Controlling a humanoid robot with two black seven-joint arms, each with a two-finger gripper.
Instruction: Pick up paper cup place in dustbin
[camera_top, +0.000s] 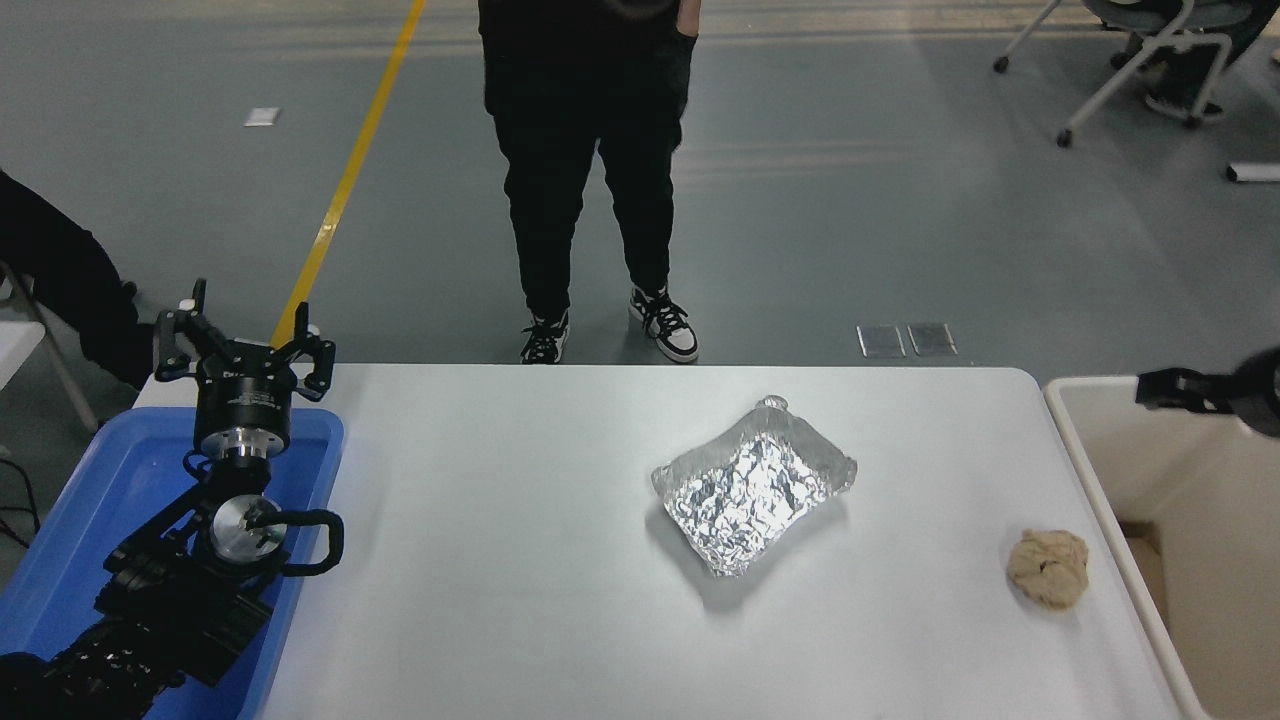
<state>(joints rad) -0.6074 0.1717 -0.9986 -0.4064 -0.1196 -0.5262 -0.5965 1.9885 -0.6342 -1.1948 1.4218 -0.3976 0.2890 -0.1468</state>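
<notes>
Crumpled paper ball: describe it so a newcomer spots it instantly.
Start at the white table and go to its right end, beside the cream dustbin. The tan crumpled paper ball lies there alone, nearer the camera than the silver foil tray. It is matte, brownish and lumpy, not shiny or flat-bottomed.

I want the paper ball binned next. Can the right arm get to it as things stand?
Probably yes: the crumpled paper ball lies alone near the table's right edge beside the dustbin, and the right gripper hangs nearby.

Left arm parked lower left, left gripper (243, 335) pointing away, fingers spread. Right gripper (1160, 389) at right edge, mostly cropped, finger state unclear.
</notes>
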